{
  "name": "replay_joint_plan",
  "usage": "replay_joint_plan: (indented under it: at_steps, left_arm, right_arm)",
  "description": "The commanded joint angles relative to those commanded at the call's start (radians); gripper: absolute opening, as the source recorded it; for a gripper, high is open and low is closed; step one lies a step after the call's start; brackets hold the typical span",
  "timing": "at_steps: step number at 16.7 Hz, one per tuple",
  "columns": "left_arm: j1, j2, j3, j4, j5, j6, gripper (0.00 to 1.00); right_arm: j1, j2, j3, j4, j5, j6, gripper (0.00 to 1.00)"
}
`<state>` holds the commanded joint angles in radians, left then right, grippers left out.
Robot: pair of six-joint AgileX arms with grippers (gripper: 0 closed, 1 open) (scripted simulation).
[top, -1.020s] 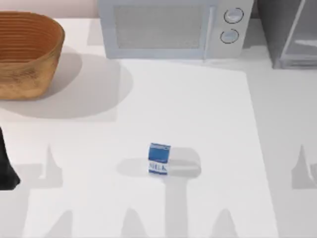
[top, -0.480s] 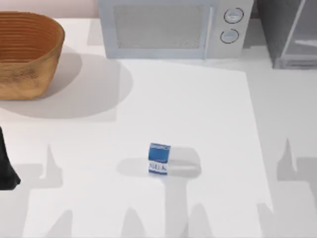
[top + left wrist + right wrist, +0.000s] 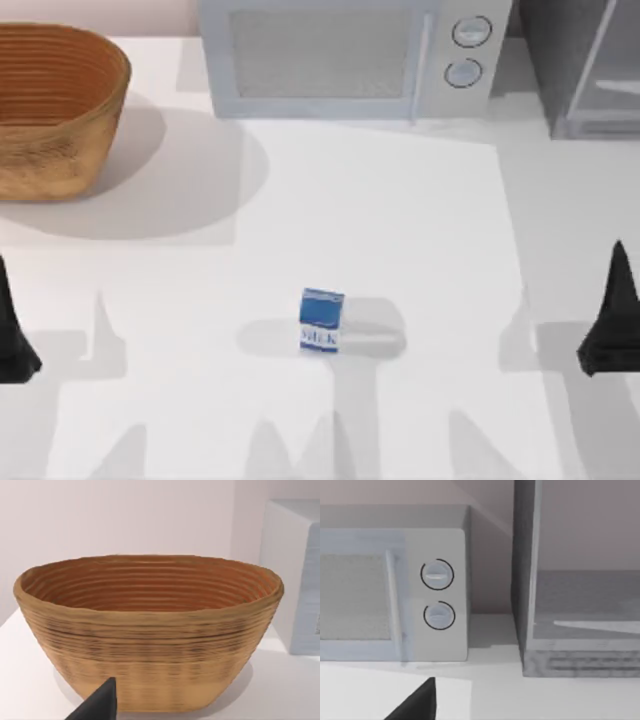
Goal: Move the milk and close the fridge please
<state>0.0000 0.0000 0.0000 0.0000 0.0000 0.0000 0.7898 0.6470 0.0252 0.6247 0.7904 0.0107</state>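
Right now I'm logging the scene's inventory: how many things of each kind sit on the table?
Small blue and white milk carton: 1
Woven brown wicker basket: 1
Light-grey microwave with two round knobs: 1
Dark-grey boxy fridge: 1
Total: 4

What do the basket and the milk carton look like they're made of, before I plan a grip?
The basket looks woven, wicker or coiled fibre: tan ridged bands run round its wall, matte. The milk carton looks like printed paperboard: flat blue faces, white lower band, sharp box edges. Since this is a rendered scene, both are guesses from looks.
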Motion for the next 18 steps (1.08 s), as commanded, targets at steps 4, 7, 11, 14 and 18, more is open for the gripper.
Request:
replay_joint_plan:
  at_steps: [4, 7, 11, 14, 18]
  left_arm:
    - [0.0, 0.0, 0.0, 0.0, 0.0, 0.0, 1.0]
    - [0.0, 0.0, 0.0, 0.0, 0.0, 0.0, 1.0]
    - [0.0, 0.0, 0.0, 0.0, 0.0, 0.0, 1.0]
    - [0.0, 0.0, 0.0, 0.0, 0.0, 0.0, 1.0]
    - [0.0, 0.0, 0.0, 0.0, 0.0, 0.0, 1.0]
  right_arm:
    - [0.124, 0.111, -0.001, 0.096, 0.127, 0.007, 1.0]
    - [0.134, 0.121, -0.001, 0.105, 0.138, 0.007, 1.0]
    - [0.136, 0.13, 0.007, 0.109, 0.141, 0.009, 1.0]
    - [0.172, 0.226, 0.079, 0.159, 0.184, 0.016, 1.0]
    - [0.247, 0.499, 0.248, 0.267, 0.293, 0.029, 1.0]
